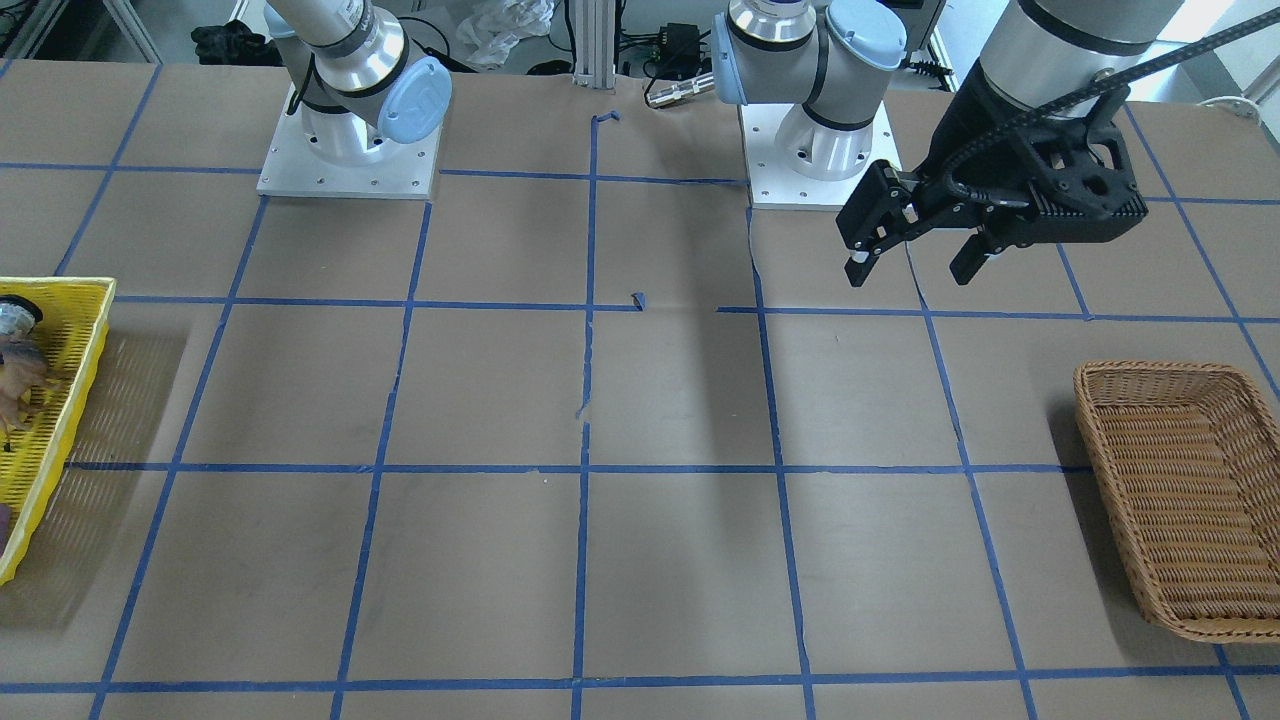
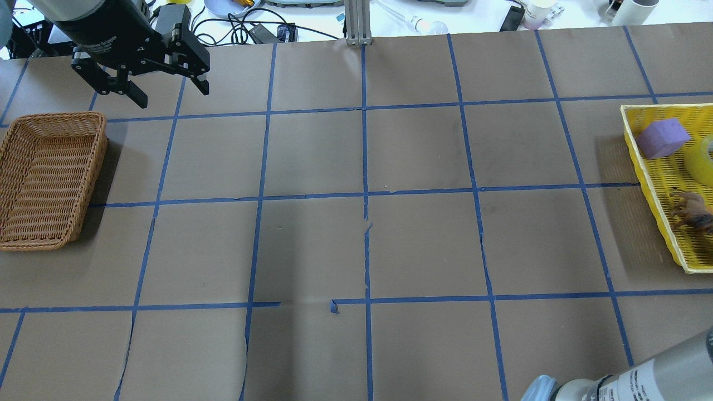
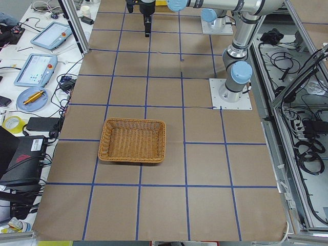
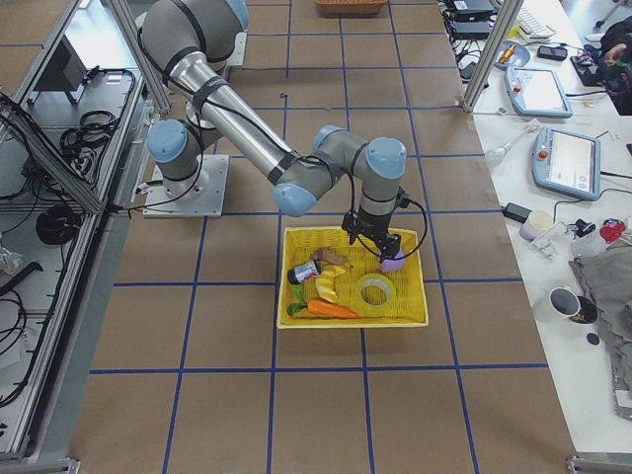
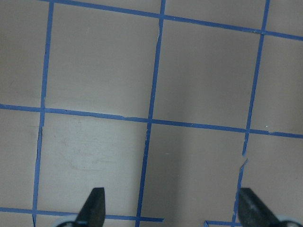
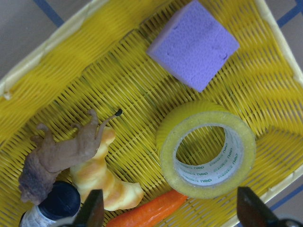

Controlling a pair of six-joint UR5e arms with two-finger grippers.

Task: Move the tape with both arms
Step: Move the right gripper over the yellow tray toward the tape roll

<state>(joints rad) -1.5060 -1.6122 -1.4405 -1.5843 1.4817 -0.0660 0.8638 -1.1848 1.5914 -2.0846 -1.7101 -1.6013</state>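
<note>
The yellow tape roll (image 6: 203,111) lies flat in the yellow basket (image 6: 71,71), with its white printed core showing. It also shows in the exterior right view (image 4: 361,292) and at the overhead view's right edge (image 2: 703,161). My right gripper (image 6: 170,213) hangs open and empty just above the basket, with the tape between and ahead of its fingertips (image 6: 92,208). In the exterior right view the right gripper (image 4: 378,255) is over the basket's far side. My left gripper (image 1: 910,260) is open and empty, held high near its base; it also shows overhead (image 2: 167,92) and in its wrist view (image 5: 173,213).
The yellow basket (image 2: 632,139) also holds a purple sponge (image 6: 194,45), a brown toy animal (image 6: 57,156), a carrot (image 6: 151,210) and a dark-capped bottle (image 6: 52,203). A wicker basket (image 2: 55,115) stands on my left side, beside the left gripper.
</note>
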